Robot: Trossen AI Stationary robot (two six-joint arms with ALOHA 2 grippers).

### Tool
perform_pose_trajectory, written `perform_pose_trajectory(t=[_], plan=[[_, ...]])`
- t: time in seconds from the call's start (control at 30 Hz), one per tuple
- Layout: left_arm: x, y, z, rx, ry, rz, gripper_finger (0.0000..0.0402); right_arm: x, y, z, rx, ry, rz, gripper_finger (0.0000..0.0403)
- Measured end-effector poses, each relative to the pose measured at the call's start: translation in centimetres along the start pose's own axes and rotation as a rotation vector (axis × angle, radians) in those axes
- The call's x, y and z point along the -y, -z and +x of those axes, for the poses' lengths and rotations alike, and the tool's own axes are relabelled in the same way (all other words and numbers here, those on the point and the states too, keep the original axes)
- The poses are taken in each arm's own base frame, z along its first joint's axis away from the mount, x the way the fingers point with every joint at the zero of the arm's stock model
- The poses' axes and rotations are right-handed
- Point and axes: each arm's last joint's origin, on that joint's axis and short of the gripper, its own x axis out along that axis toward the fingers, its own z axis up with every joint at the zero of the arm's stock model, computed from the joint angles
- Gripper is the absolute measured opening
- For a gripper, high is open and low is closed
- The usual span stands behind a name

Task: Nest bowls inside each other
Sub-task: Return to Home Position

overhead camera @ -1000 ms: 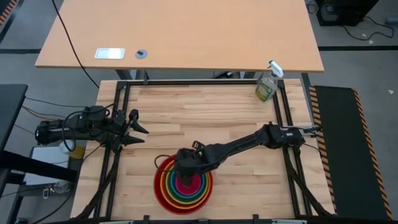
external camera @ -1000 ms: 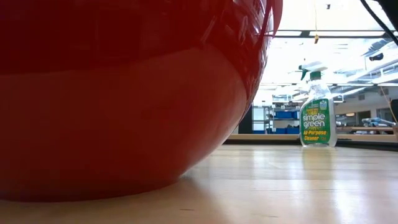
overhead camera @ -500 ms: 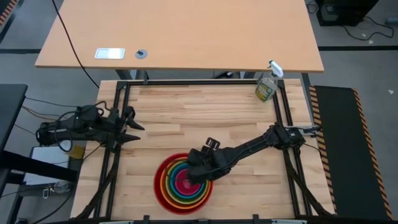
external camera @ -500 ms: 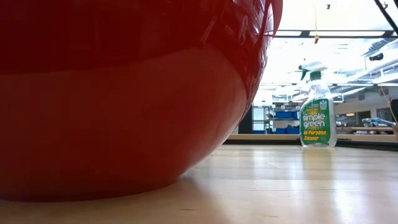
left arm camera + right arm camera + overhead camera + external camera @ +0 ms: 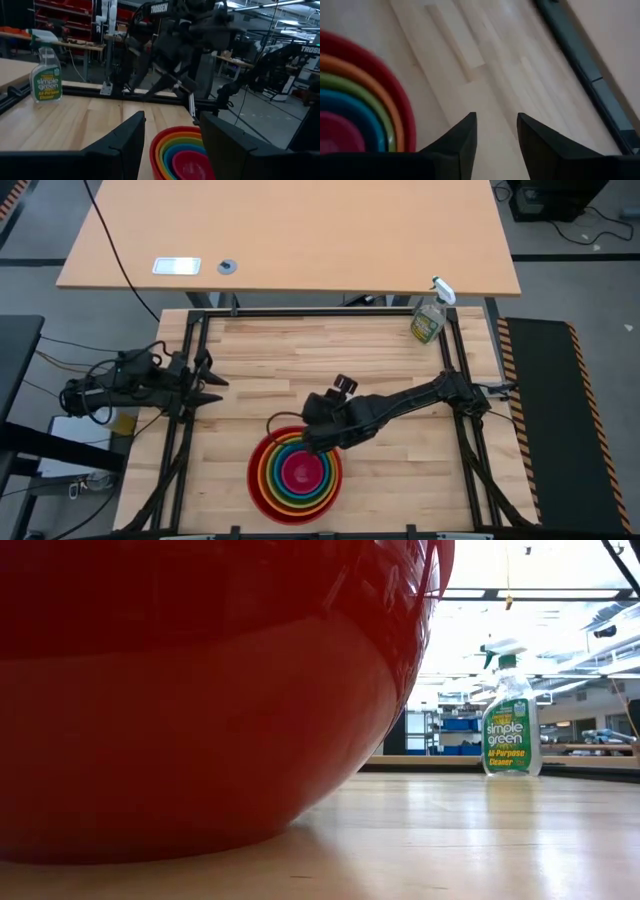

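Five bowls sit nested near the table's front edge. The red bowl (image 5: pixel 254 480) is outermost and rests on the wood. Inside it come the orange, green and blue bowls, with the pink bowl (image 5: pixel 297 473) in the middle. In the low view the red bowl's wall (image 5: pixel 200 710) fills the left. My right gripper (image 5: pixel 310 440) (image 5: pixel 496 131) hovers open above the stack's far rim, slanting down, with nothing between its fingers. My left gripper (image 5: pixel 207 380) (image 5: pixel 172 135) stands open and level at the table's left edge, facing the stack (image 5: pixel 182 155).
A green spray bottle (image 5: pixel 428 318) (image 5: pixel 509 725) stands at the table's far right corner. A black frame (image 5: pixel 320 313) runs round the wooden top. Bare wood lies between the bowls and the far edge.
My right gripper has risen off the nested bowls and drawn back toward the far right, tipping less steeply; the pink bowl in the middle now shows uncovered. The bowls have stayed in place. My left gripper has drawn slightly back toward the left edge.
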Motion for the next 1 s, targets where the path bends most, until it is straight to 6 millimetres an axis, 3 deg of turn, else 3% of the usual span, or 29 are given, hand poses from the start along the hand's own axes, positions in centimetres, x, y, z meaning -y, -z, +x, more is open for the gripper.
perform_pose_trajectory(t=[0.13,0.33,0.4,0.47,0.6,0.8,1.0], plan=[[0.0,0.1,0.0,-0.013,-0.002,-0.005,0.0192,-0.3,0.2,0.5,0.024,0.023,0.010,0.0141],[0.0,0.2,0.0,-0.016,-0.003,-0.007,0.0192,-2.6,2.2,4.4,0.026,0.003,-0.023,0.0138],[0.0,0.2,0.0,-0.021,-0.004,-0.013,0.0192,-2.3,3.4,5.4,-0.019,0.028,-0.037,0.0138],[-0.1,0.3,0.0,-0.032,-0.006,-0.019,0.0192,-1.3,3.9,5.1,-0.020,0.043,-0.005,0.0137],[-0.1,0.4,0.0,-0.038,-0.008,-0.019,0.0192,1.7,4.3,2.2,0.084,0.028,0.096,0.0134],[-0.1,0.3,0.0,-0.032,-0.033,-0.010,0.0192,6.2,7.0,-1.5,0.262,-0.098,0.268,0.0133],[-0.2,0.3,0.0,-0.032,-0.037,-0.010,0.0192,8.7,11.5,-0.4,0.400,-0.259,0.385,0.0130]])
